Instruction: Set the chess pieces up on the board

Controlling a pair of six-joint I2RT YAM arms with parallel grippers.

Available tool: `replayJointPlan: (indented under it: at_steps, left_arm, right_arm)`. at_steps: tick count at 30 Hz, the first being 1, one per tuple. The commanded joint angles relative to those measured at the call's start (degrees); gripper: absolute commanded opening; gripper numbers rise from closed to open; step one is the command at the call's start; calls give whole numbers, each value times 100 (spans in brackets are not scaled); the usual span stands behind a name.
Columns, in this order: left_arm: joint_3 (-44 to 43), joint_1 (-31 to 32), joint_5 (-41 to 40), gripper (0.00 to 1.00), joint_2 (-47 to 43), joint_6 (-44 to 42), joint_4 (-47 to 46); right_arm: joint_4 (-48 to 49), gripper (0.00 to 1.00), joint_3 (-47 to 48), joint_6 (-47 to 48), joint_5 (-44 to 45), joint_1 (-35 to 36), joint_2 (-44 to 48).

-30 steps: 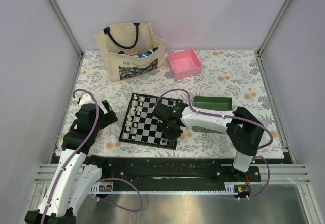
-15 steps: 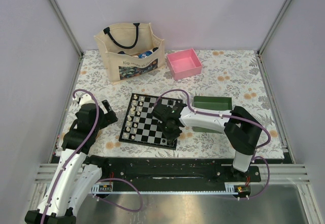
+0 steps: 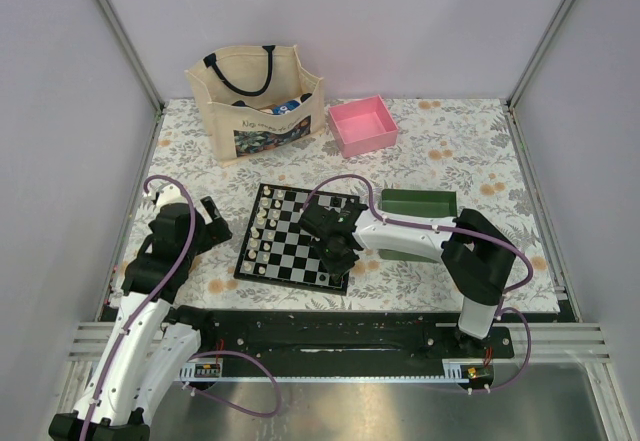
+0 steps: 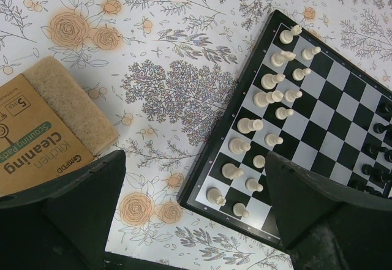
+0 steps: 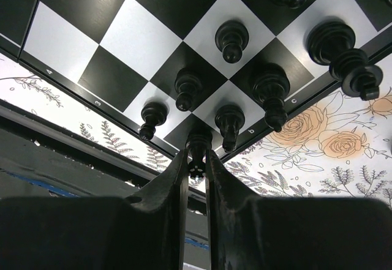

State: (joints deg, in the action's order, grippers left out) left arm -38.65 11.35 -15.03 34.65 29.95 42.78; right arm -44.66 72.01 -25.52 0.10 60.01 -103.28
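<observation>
Clamping chess piece (image 5: 199,140), right end effector (image 5: 196,158)

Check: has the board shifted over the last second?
No. The board keeps its corners on the same spots of the floral cloth, with the same gap to the green tray.

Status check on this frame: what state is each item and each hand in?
right hand: shut on a black piece at the board's edge.
left hand: open, empty.
board: flat, partly set.
white pieces: upright, two rows.
pink box: empty.
bag: upright, open, things inside.
scouring pad pack: lying flat.
</observation>
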Motion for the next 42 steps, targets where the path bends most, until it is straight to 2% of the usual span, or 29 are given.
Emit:
replayJointPlan:
  at_steps: [1,9,16,23,42]
  left_arm:
    - [-90,7,9,99,24,-42,-236]
    - [-98,7,17,99,6,-42,-235]
    - [-90,7,26,99,6,-42,-236]
    - [-90,7,17,99,6,-51,-236]
    - [-90,7,52,99,-2,-51,-236]
  right_arm:
    - [107,21,235,38,96,55,-51]
    - [133,26,217,64,8,55,-34]
    - [160,26,164,64,8,55,-7]
    - [177,35,138,73,8,55,36]
    - [125,36,112,109,-282,55,247]
